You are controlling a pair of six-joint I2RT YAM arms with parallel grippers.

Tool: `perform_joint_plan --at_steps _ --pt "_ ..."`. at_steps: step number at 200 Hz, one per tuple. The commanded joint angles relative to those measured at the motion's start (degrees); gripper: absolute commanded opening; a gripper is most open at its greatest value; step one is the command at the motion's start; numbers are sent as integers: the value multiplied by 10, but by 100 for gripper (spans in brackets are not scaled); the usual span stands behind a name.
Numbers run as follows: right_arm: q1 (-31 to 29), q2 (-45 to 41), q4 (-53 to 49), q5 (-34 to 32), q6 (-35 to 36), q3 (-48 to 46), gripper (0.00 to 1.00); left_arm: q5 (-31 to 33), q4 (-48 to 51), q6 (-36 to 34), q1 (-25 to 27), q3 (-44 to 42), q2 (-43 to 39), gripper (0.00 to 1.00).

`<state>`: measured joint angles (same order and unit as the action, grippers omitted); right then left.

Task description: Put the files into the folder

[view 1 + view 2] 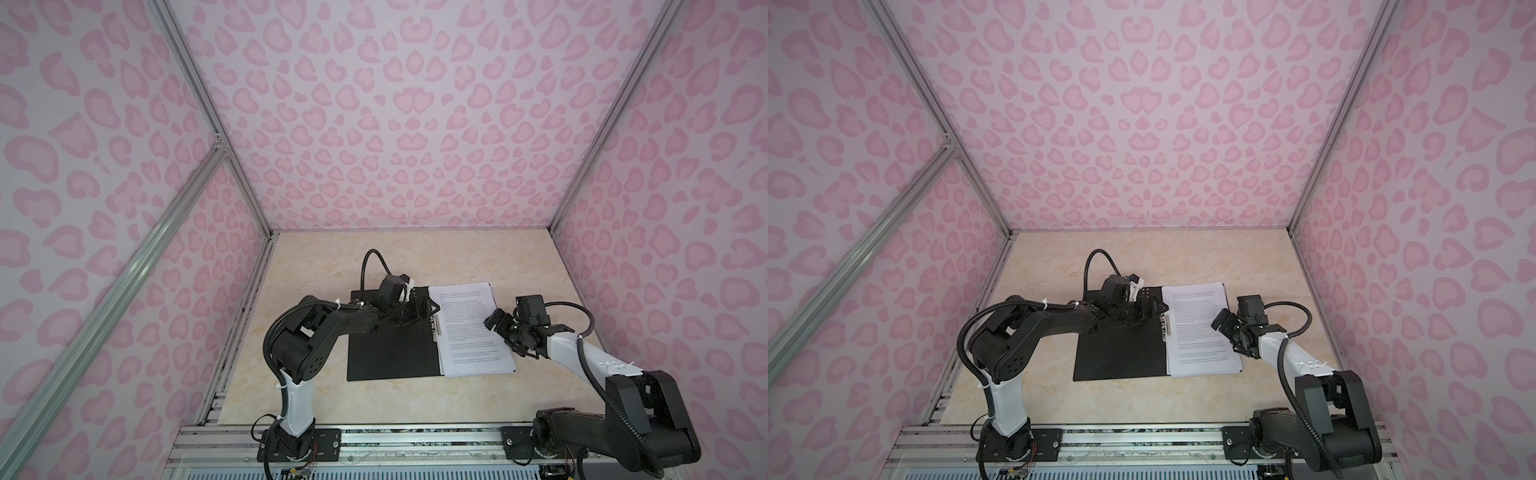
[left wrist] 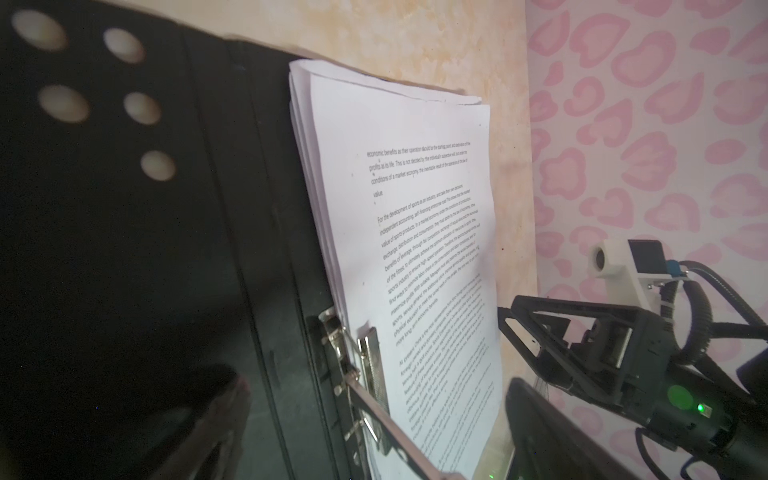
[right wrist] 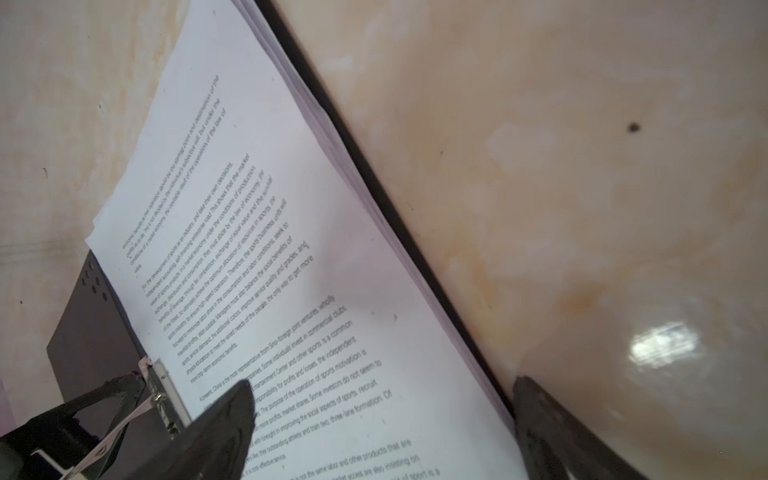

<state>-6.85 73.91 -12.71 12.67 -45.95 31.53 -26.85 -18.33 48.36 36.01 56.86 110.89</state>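
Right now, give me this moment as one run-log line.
paper stack: on right half of open folder | left hand: open, at spine clip | right hand: open, straddling stack's outer edge

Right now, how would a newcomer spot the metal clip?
On the beige table, an open black folder lies in the middle, printed white sheets stacked on its right half. The clip sits along the fold at the sheets' left edge: the only shiny silver thing among black and white.
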Motion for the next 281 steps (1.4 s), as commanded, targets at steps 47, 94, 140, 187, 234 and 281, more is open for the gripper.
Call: perform_joint_plan --at_steps 47,94,140,187,234,281 --pt "-43 19 -11 -34 6 19 98 41 79 35 -1 -24 -11 98" --pt "-47 -15 -51 -96 -22 16 98 38 79 42 -1 -24 -12 98" --pt "-41 2 -73 -109 -13 31 98 36 78 43 -2 -25 -14 98" --pt "-96 5 -80 -52 71 120 84 9 92 15 -9 -16 -74 98" --pt "-229 139 -139 -22 97 291 59 -6 104 15 -72 -57 -149 98" --pt "-295 186 -173 -76 16 347 52 12 120 -3 -113 -119 -169 98"
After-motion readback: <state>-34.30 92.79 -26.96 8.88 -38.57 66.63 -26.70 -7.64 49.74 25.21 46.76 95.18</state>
